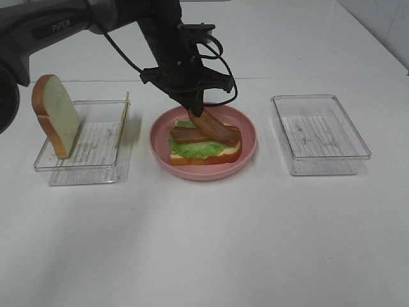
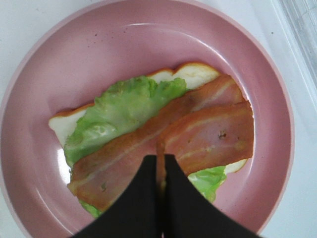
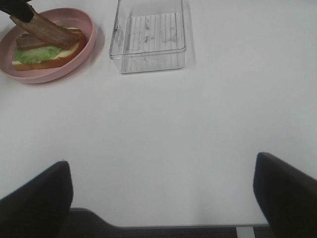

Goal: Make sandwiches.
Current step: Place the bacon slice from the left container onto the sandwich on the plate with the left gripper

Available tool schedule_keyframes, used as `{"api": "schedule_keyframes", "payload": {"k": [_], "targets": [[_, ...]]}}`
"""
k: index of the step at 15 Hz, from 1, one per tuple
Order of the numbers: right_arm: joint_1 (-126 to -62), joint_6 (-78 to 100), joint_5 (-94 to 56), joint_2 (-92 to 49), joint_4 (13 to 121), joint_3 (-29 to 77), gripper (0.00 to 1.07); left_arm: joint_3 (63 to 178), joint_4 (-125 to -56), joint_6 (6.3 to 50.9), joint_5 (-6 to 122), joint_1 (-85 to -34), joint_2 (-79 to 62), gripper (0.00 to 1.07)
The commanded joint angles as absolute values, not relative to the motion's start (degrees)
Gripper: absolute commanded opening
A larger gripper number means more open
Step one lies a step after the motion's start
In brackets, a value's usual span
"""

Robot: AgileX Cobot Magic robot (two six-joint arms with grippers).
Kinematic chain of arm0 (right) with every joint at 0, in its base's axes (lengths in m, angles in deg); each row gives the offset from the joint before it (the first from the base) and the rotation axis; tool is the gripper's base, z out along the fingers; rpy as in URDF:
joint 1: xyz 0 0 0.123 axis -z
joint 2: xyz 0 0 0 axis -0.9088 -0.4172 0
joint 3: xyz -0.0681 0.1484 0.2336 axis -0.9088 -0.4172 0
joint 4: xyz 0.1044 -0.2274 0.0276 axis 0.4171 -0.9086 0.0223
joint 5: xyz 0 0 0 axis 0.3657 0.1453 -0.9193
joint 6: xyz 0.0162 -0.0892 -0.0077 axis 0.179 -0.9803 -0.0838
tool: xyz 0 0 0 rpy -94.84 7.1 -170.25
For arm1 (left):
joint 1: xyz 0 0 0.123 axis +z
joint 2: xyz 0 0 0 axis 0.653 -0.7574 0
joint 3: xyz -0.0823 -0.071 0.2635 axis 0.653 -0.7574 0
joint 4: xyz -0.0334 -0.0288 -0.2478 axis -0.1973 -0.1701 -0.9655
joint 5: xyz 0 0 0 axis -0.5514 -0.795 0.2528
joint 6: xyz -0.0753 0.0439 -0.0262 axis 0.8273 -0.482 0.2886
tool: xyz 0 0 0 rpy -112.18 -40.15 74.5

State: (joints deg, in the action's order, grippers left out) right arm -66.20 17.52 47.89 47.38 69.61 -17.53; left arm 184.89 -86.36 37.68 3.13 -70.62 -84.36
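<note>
– White surface [image 1: 204,256] all round from the high camera, a pink plate [image 1: 250,150] in the middle and a clear tray on either side. How far along are you?

– About half built, I'd say. On the plate I've got the bottom bread slice [image 1: 204,158], lettuce [image 1: 192,149] on it, and one flat meat strip [image 1: 181,135] across that. The second meat strip [image 1: 216,129] is tilted, its low end on the stack and its high end in my left pincer [image 1: 195,110]. Left to add are the cheese square [image 1: 122,123], standing on edge, and the top bread slice [image 1: 56,115], leaning upright, both in the left tray [image 1: 83,165]. I see nothing in the right tray [image 1: 319,137].

– Left wrist view?

– It looks straight down on the plate. The pincer's fingers [image 2: 141,198] are together, clamped on the thin end of that second strip, and the rest of it lies over the flat strip and lettuce.

– Right wrist?

– My right pincer [image 3: 163,198] hangs over bare surface by the near edge. Its fingers [image 3: 34,198] are wide apart, holding and touching nothing. Plate and right tray lie well apart from it, farther back.
</note>
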Motion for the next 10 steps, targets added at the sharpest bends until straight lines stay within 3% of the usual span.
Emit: {"api": "schedule_keyframes", "payload": {"k": [1, 7, 8, 9, 10], "targets": [[-66.03, 17.06, 47.43, 49.1, 69.55, -17.76, 0.94, 185.18, -85.67, 38.83, 3.19, -70.62, -84.42, 0.0], [-66.03, 17.06, 47.43, 49.1, 69.55, -17.76, 0.94, 185.18, -85.04, 40.61, 1.87, -70.62, -84.42, 0.03], [-66.03, 17.06, 47.43, 49.1, 69.55, -17.76, 0.94, 185.18, -84.82, 40.61, 1.59, -70.62, -84.42, 0.22], [-66.03, 17.06, 47.43, 49.1, 69.55, -17.76, 0.94, 185.18, -84.59, 40.61, 1.59, -70.62, -84.42, 0.31], [-66.03, 17.06, 47.43, 49.1, 69.55, -17.76, 0.94, 185.18, -84.3, 41.01, 1.59, -70.62, -84.3, 0.53]]}}
